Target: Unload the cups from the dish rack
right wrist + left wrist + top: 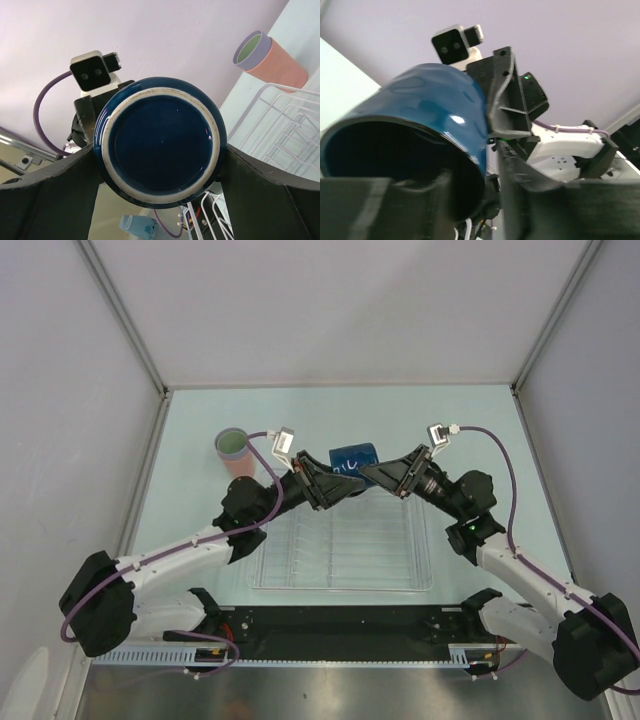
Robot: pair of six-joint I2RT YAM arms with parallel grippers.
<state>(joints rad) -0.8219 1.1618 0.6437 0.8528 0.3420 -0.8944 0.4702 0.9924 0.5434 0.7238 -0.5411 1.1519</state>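
Right gripper (372, 476) clamped across the base end of the dark blue mug (352, 456), fingers (50, 190) snug against both sides of the glazed bottom in its own wrist view. Left gripper (335, 486) on the same mug from the mouth end. Looks pinched on the wall, one finger (360, 205) across the opening and the other outside, but too blurry to swear to the contact. So, mug on its side in the air between the two, about over the far edge of the dish rack (340, 560) and resting on nothing. Reads like a mid-air handover, probably because the unloaded cups live on the left: salmon-pink tumbler (237, 452) upright on the table (450, 420) beyond the rack's far-left corner, with lavender and pale green ones nested inside. Pinching the rim also makes sense for setting the mug down upright. Can't make out any other cup in the rack from above, though a clear one would be easy to miss. Main worry: right side letting go before the rim pinch is solid
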